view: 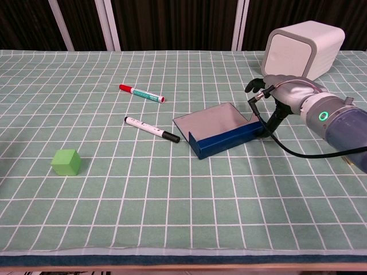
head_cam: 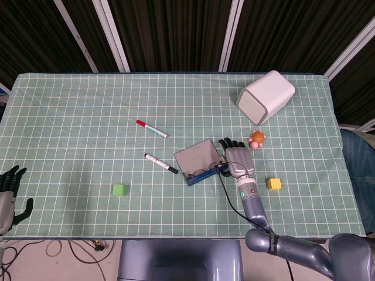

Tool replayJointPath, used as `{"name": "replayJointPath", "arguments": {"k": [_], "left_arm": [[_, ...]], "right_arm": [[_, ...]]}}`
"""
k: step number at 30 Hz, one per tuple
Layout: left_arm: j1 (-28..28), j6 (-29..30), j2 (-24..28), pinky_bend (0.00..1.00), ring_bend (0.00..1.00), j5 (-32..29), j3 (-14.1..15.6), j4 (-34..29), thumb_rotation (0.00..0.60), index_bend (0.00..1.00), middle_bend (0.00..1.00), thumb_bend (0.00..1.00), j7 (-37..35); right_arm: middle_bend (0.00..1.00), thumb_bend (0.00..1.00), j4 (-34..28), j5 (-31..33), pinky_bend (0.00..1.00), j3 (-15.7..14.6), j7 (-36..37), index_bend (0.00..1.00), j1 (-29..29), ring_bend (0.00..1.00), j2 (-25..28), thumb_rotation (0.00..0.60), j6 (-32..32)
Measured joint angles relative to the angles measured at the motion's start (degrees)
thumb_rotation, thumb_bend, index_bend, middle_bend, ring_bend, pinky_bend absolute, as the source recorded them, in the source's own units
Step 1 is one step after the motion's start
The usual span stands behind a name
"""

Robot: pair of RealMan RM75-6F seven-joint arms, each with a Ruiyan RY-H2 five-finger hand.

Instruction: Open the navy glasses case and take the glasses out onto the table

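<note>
The right hand lies palm-down, fingers toward 12 o'clock, touching the right end of the one navy glasses case; whether it grips is unclear. The case stands open near table centre, glasses inside. At 9 o'clock, two markers. The left hand hangs loose with fingers spread, empty. No legible writing.

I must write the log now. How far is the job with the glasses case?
Done: the case lies open, lid flat. In hand: the right hand sits at the case's right end; whether it grips is unclear. Left: the glasses are inside the case, not yet on the table. The left hand waits above the table's left side.
</note>
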Motion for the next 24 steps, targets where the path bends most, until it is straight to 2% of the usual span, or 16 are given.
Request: {"name": "replayJointPath", "arguments": {"k": [10, 24], "left_arm": [[0.0, 0.0, 0.0, 0.00, 0.00, -0.2, -0.1, 0.1, 0.600, 0.05, 0.00, 0.46, 0.0], [0.0, -0.2, 0.1, 0.00, 0.00, -1.4, -0.4, 0.0, 0.600, 0.05, 0.00, 0.46, -0.1]], "right_arm": [[0.18, 0.09, 5.2, 1.2, 0.23, 2.2, -0.3, 0.21, 4.1, 0.22, -1.8, 0.600, -3.8], [0.18, 0.09, 16.3, 3.2, 0.23, 5.1, 1.2, 0.21, 10.6, 0.22, -5.0, 0.600, -11.2]]}}
